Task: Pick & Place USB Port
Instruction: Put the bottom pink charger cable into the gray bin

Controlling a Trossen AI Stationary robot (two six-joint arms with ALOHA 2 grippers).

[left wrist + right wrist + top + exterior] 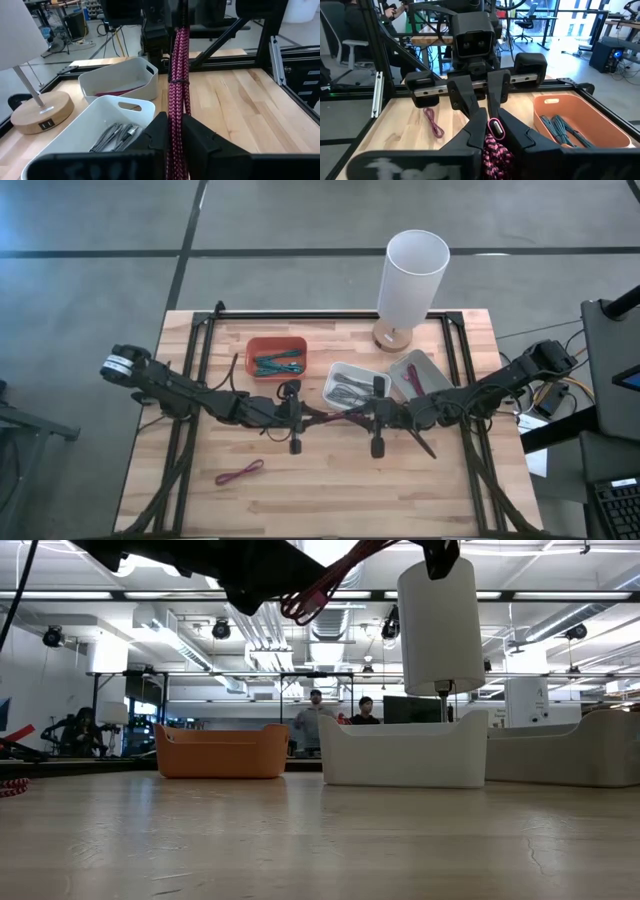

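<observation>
Both arms reach in high over mid-table, wrists nearly meeting, a maroon braided USB cable [335, 416] strung between them. Left gripper [172, 131] pointed twd the right arm, fingers narrow, pinching the cable bundle, which runs straight on up to the other gripper. Right gripper [492, 131] faces back at the left one, fingers narrow too, closed on the cable's plug end w/ the bundle bunched at its fingertips. Low view: cable loops hang in air above the table, not touching wood. Surface: light wood table [330, 490] w/ black frame rails. Orange bin [276, 357] holding teal cables behind the left gripper; white bin [352, 384] w/ grey cables just beside a 2nd white bin [418, 373] w/ sth reddish inside. White-shade lamp [409, 280] on round wood base at far edge. Another maroon cable [239, 472] lies loose on wood, near front-left, well apart from the grippers. Room: grey floor, open workshop, ceiling ducts, two ppl far back in low view.
</observation>
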